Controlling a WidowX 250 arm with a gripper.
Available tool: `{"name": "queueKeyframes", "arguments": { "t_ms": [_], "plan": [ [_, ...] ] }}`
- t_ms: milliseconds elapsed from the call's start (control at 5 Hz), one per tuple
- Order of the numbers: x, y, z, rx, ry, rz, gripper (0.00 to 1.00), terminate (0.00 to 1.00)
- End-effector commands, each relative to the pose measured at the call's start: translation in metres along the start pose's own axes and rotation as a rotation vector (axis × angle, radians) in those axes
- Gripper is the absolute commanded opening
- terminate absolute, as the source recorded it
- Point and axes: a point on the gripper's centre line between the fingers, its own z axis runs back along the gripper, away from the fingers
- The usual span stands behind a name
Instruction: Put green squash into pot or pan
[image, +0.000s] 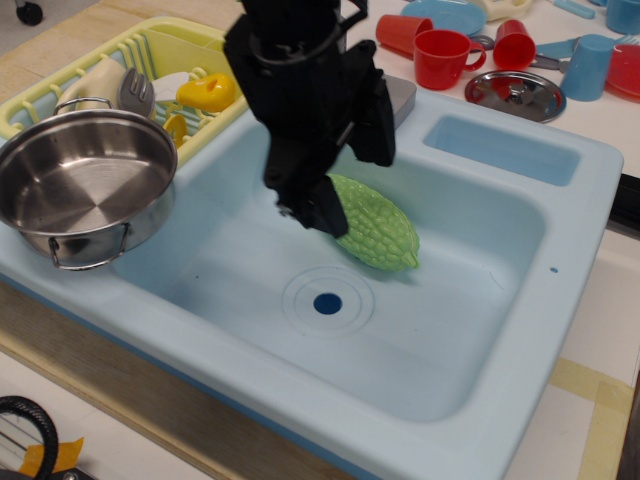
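Observation:
The green squash (378, 232) lies on the floor of the light blue sink (470, 330), toward the back, with its pointed tip to the right. My black gripper (328, 205) hangs over its left end. One finger (322, 212) shows at the squash's near left side. The other finger shows at the right, above the squash's far side, and the jaw is open. The shiny steel pot (85, 185) with wire loop handles stands empty on the sink's left rim, well left of the gripper.
A yellow dish rack (150, 50) behind the pot holds a small yellow toy (207, 92) and utensils. Red cups (443, 55), blue cups (590, 65) and a flat steel lid (515, 95) stand behind the sink. The sink drain (327, 303) is in front of the squash.

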Motion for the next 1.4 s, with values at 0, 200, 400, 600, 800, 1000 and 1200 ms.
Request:
{"name": "queueKeyframes", "arguments": {
  "t_ms": [0, 200, 400, 600, 800, 1000, 1200],
  "plan": [
    [-0.020, -0.009, -0.015, -0.014, 0.022, -0.025, 1.00, 0.00],
    [-0.019, -0.014, -0.023, -0.033, 0.031, -0.040, 1.00, 0.00],
    [-0.010, -0.012, -0.027, -0.052, 0.035, -0.024, 1.00, 0.00],
    [0.003, -0.015, -0.031, -0.067, 0.038, -0.025, 1.00, 0.00],
    [0.016, -0.016, -0.033, -0.084, 0.040, -0.014, 1.00, 0.00],
    [0.023, -0.017, -0.047, -0.080, 0.073, -0.008, 1.00, 0.00],
    [0.024, -0.013, -0.062, -0.062, 0.116, 0.009, 1.00, 0.00]
  ]
}}
